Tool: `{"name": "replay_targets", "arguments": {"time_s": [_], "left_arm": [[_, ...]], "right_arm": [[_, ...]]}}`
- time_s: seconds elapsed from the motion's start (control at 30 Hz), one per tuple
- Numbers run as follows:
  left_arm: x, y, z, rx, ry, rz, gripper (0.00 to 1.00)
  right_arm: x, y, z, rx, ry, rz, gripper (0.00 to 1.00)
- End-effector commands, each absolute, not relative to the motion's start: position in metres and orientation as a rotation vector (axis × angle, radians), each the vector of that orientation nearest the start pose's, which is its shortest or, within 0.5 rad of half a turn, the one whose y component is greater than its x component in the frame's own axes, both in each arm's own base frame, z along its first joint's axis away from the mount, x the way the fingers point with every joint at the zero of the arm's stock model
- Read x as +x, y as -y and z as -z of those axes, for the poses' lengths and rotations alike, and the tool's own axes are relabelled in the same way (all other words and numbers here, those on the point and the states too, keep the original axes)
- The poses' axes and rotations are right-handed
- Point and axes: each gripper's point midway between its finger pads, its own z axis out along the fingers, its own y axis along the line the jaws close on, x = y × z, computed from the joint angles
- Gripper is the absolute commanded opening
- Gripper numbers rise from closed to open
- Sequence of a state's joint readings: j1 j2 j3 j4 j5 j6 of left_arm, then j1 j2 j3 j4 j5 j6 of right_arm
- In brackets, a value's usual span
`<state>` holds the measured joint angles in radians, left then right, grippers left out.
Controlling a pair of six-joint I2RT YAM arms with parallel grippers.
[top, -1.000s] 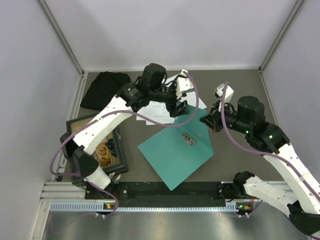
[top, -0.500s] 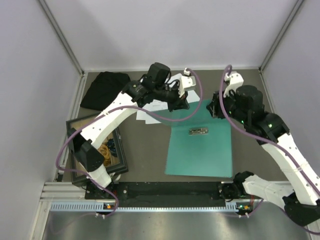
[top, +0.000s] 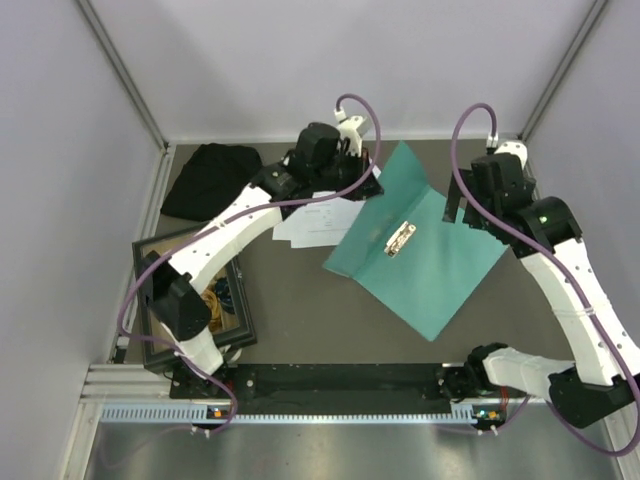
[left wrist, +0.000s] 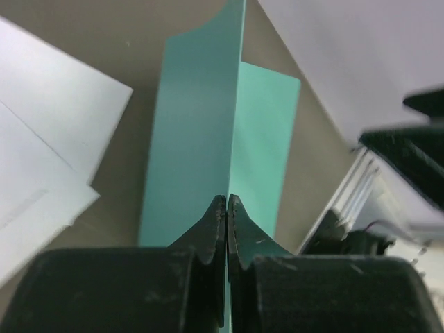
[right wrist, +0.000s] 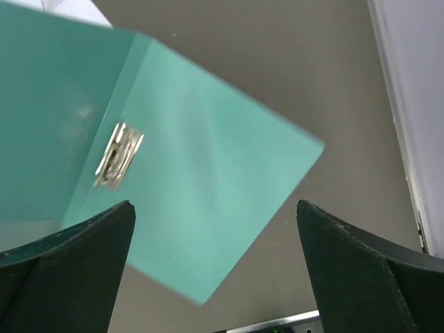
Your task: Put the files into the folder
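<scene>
The teal folder (top: 430, 265) lies open on the table with a metal clip (top: 400, 238) at its spine. Its far cover (top: 400, 175) stands lifted. My left gripper (top: 372, 187) is shut on that cover's edge; in the left wrist view the jaws (left wrist: 227, 202) pinch the thin teal card (left wrist: 194, 139). The files (top: 315, 222), white sheets, lie fanned on the table left of the folder, under the left arm, and show as files (left wrist: 41, 139) beside the cover. My right gripper (top: 462, 212) hovers open over the folder's right half (right wrist: 208, 173), holding nothing.
A dark-framed wooden tray (top: 240, 300) with rubber bands stands at the left near the arm's base. A black cloth (top: 210, 178) lies at the back left. Grey walls close in on three sides, and the metal rail (top: 330, 410) runs along the near edge.
The folder has swung round on the table. My left gripper closed on its already raised cover and took it over from the right gripper. The right gripper opened, let go of the folder and pulled back to the right.
</scene>
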<state>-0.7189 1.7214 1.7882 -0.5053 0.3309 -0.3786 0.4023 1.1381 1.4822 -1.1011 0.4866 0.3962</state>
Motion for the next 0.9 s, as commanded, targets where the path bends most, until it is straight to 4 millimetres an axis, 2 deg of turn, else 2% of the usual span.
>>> {"name": "replay_targets", "arguments": {"time_s": [0.0, 0.1, 0.13, 0.17, 0.23, 0.27, 0.33, 0.37, 0.43, 0.47, 0.5, 0.57, 0.63, 0.67, 0.77, 0.87], "left_arm": [[0.353, 0.415, -0.313, 0.089, -1.979, 1.373, 0.0], [0.361, 0.432, -0.291, -0.075, -2.015, 1.475, 0.0], [0.366, 0.437, -0.294, -0.097, -1.98, 1.511, 0.0], [0.368, 0.442, -0.281, -0.155, -2.003, 1.548, 0.0], [0.371, 0.449, -0.279, -0.195, -1.969, 1.6, 0.0], [0.374, 0.45, -0.262, -0.234, -1.994, 1.586, 0.0], [0.375, 0.45, -0.254, -0.278, -1.982, 1.614, 0.0], [0.372, 0.45, -0.237, -0.279, -2.022, 1.603, 0.0], [0.368, 0.449, -0.218, -0.237, -2.078, 1.557, 0.0], [0.364, 0.447, -0.199, -0.23, -2.148, 1.507, 0.0], [0.361, 0.445, -0.188, -0.216, -2.18, 1.48, 0.0], [0.354, 0.438, -0.158, -0.214, -2.252, 1.427, 0.0], [0.346, 0.433, -0.143, -0.229, -2.289, 1.414, 0.0], [0.341, 0.427, -0.129, -0.239, -2.326, 1.382, 0.0], [0.334, 0.415, -0.111, -0.199, -2.373, 1.301, 0.0], [0.326, 0.413, -0.104, -0.104, -2.37, 1.316, 0.0]], "right_arm": [[0.261, -0.051, -0.278, 0.251, -2.271, 0.059, 0.99], [0.261, -0.064, -0.268, 0.237, -2.291, -0.029, 0.99], [0.261, -0.07, -0.266, 0.22, -2.302, -0.067, 0.99], [0.262, -0.072, -0.263, 0.213, -2.31, -0.075, 0.99], [0.265, -0.07, -0.251, 0.195, -2.325, -0.033, 0.99], [0.266, -0.066, -0.242, 0.198, -2.341, 0.002, 0.99], [0.27, -0.063, -0.227, 0.209, -2.377, 0.053, 0.99], [0.271, -0.063, -0.22, 0.226, -2.399, 0.054, 0.99], [0.275, -0.07, -0.206, 0.239, -2.439, 0.016, 0.99], [0.276, -0.067, -0.196, 0.269, -2.462, 0.009, 0.99], [0.277, -0.069, -0.192, 0.28, -2.472, -0.019, 0.99], [0.282, -0.059, -0.178, 0.37, -2.472, -0.028, 0.99], [0.288, -0.057, -0.166, 0.431, -2.477, -0.094, 0.99], [0.285, -0.054, -0.152, 0.476, -2.507, -0.111, 0.99], [0.287, -0.036, -0.124, 0.608, -2.57, -0.154, 0.99], [0.285, -0.014, -0.106, 0.691, -2.61, -0.074, 0.99]]}}
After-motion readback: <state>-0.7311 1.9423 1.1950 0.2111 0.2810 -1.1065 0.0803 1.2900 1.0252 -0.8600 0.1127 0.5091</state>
